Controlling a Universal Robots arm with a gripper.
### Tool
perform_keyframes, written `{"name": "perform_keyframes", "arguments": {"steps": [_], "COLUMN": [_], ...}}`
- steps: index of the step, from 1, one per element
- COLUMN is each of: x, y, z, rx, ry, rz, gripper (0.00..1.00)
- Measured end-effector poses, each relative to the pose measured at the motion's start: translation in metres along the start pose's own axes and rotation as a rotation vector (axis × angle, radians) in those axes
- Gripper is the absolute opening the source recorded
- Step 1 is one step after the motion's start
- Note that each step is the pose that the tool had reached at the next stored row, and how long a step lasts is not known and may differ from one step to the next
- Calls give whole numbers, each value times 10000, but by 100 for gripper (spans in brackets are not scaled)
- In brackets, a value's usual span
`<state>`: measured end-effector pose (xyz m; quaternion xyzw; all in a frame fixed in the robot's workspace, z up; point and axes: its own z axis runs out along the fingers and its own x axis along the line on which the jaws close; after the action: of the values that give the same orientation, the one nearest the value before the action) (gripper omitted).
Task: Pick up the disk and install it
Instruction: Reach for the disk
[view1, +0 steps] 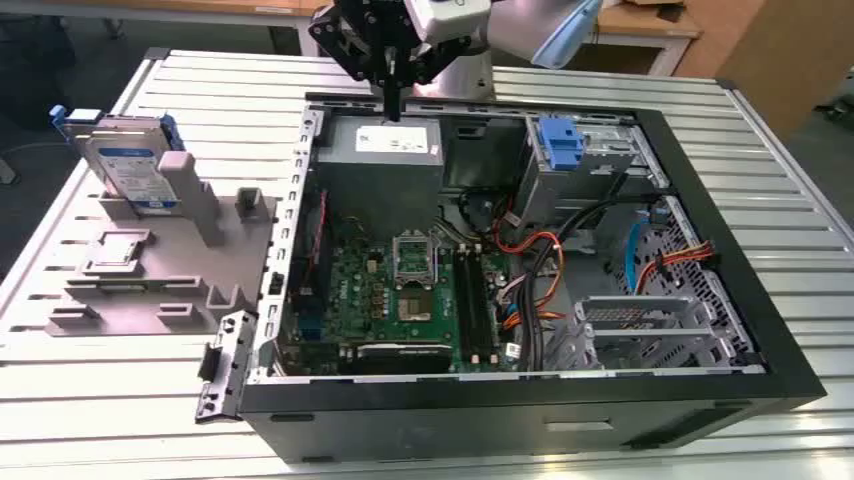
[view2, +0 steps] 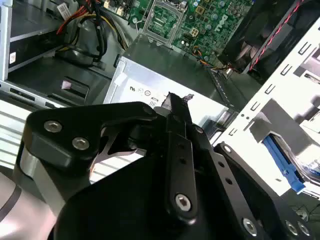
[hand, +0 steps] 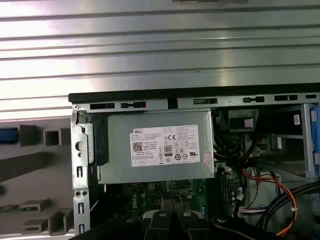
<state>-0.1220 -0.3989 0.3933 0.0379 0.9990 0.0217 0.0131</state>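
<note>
Disk (view1: 134, 165) noted upright in grey holder (view1: 160, 275), well apart from tool (view1: 395, 112). Tool closed, nothing gripped, positioned just above power supply (view1: 367, 142) inside open case (view1: 534, 400).

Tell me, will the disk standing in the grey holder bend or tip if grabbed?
The disk looks like a metal slab, so it is probably stiff and heavy for its size. It stands on edge in the grey holder, so a sideways push might tip it. Its smooth faces may be slippery.

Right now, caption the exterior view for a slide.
Gripper hovers above the open computer case; the disk stands in its grey holder outside.
</note>
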Motion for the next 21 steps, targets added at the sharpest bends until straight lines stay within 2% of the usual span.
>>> {"name": "perform_keyframes", "arguments": {"steps": [4,8,21], "x": [9,55,88], "y": [-1,-4,-7], "z": [0,-1,-1], "rx": [0,0,0], "ry": [0,-1,0], "rz": [0,0,0], "gripper": [10,10,10]}}
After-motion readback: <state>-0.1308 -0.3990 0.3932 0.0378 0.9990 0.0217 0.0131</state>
